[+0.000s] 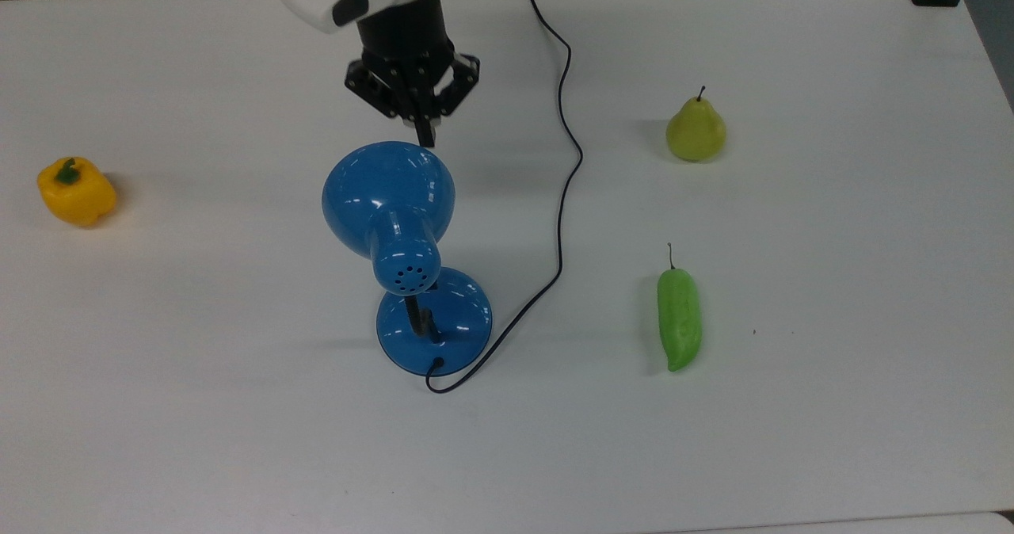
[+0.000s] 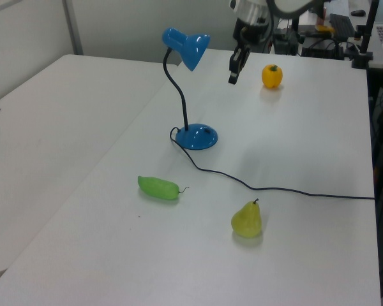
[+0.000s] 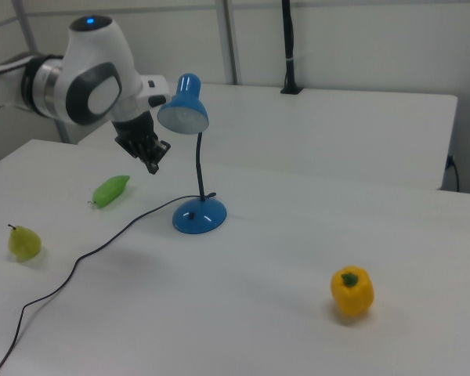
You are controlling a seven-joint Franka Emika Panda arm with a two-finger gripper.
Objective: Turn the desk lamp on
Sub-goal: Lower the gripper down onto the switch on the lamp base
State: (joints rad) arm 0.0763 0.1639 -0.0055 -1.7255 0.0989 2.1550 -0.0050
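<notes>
The desk lamp stands mid-table, glossy blue, with its dome shade (image 1: 388, 193) over a round base (image 1: 434, 320) and a black cord (image 1: 564, 201) trailing to the top view's upper edge. The lamp is unlit. The left view shows the shade (image 2: 188, 48) on a black gooseneck above the base (image 2: 196, 136). My gripper (image 1: 425, 134) points down with its fingers together, holding nothing, just beyond the shade's rim at the top view's upper side. In the left view the gripper (image 2: 232, 78) hangs to the right of the shade, clearly above the table. In the right view the gripper (image 3: 153, 167) sits left of the shade (image 3: 184, 110).
A yellow bell pepper (image 1: 76, 192) lies at the top view's far left. A pear (image 1: 695, 130) and a green cucumber-like vegetable (image 1: 679, 320) lie on the top view's right. The cord runs between the lamp and these two. A second white table (image 2: 45, 127) adjoins in the left view.
</notes>
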